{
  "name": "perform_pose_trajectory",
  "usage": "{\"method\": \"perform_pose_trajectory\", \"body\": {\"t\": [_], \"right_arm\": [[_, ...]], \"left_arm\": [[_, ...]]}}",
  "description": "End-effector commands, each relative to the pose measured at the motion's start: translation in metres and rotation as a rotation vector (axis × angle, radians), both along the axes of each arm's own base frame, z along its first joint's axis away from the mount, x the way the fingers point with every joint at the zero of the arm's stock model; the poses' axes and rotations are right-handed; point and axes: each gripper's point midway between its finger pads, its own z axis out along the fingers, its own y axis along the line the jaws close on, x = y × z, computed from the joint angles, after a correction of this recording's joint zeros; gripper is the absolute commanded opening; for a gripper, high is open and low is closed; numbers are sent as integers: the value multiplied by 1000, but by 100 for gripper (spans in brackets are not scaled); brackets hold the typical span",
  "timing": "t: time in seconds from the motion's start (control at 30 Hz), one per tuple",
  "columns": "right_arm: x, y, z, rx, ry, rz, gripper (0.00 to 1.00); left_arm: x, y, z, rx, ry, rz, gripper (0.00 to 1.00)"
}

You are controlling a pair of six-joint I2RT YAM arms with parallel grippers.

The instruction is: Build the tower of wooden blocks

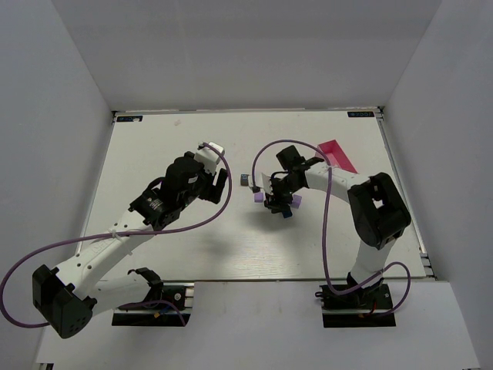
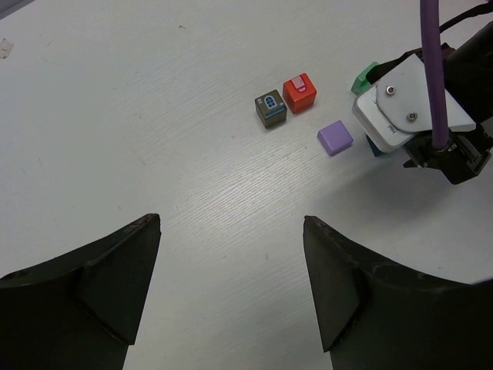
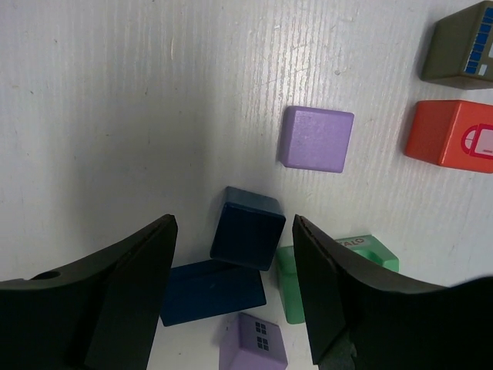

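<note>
R gripper [image 3: 233, 221]: fingers wide apart, holding nothing. It hangs right over the dark blue cube [image 3: 248, 227] w/ one finger on each side, prob. so it can drop down & pinch it.
L gripper [image 2: 231, 223]: wide apart too, empty. It sits well apart from the wood blocks [image 2: 335, 139], prob. so it's not in the way.
Pink box [image 1: 339, 156]: far right of the table [image 1: 154, 146], behind the R arm. Not part of the tower.
Wood blocks: no tower yet. All lie in a loose bunch near the mid of the table, under & beside the R gripper.
Blue flat block [image 3: 208, 291]: lies low, touching the dark blue cube, which looks a bit tipped. Could make a good bottom bc it's wide.
Green block [image 3: 370, 250]: just beside the dark blue cube, partly hid by a finger.
Plain purple block [image 3: 316, 139]: alone, near the cube, not touching.
Red block [image 3: 454, 135] & grey block [image 3: 462, 50]: side by side, off at the edge, apart from the rest.
Purple window block [image 3: 253, 343]: only a small bit shows, low btw the fingers, so prob. hard to grab now.
</note>
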Motion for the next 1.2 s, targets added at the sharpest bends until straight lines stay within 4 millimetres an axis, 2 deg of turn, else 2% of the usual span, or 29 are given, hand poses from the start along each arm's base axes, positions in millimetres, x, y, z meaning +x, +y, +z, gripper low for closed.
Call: {"method": "perform_pose_trajectory", "body": {"t": [0.0,0.17,0.2,0.27,0.43,0.53,0.67,0.83,1.0,1.03,1.17], "right_arm": [[9,6,7,15,-21,-11,67],[9,8,10,18,-22,-10,58],[8,8,10,16,-16,-8,53],[7,8,10,12,-9,-6,49],[6,6,8,3,4,-5,33],[7,10,18,18,-5,5,25],[9,18,46,78,-39,20,22],[26,27,87,148,-139,7,22],[39,34,93,159,-176,-25,22],[46,32,88,150,-178,-40,22],[63,37,89,142,-209,-63,22]], "left_arm": [[-1,1,11,-30,-30,-3,85],[-1,1,11,-30,-30,-3,85],[-1,1,11,-30,-30,-3,85],[-1,1,11,-30,-30,-3,85],[-1,1,11,-30,-30,-3,85],[-1,1,11,-30,-30,-3,85],[-1,1,11,-30,-30,-3,85],[-1,1,11,-30,-30,-3,85],[-1,1,11,-30,-30,-3,85],[-1,1,11,-30,-30,-3,85],[1,1,8,-21,-26,5,85]]}}
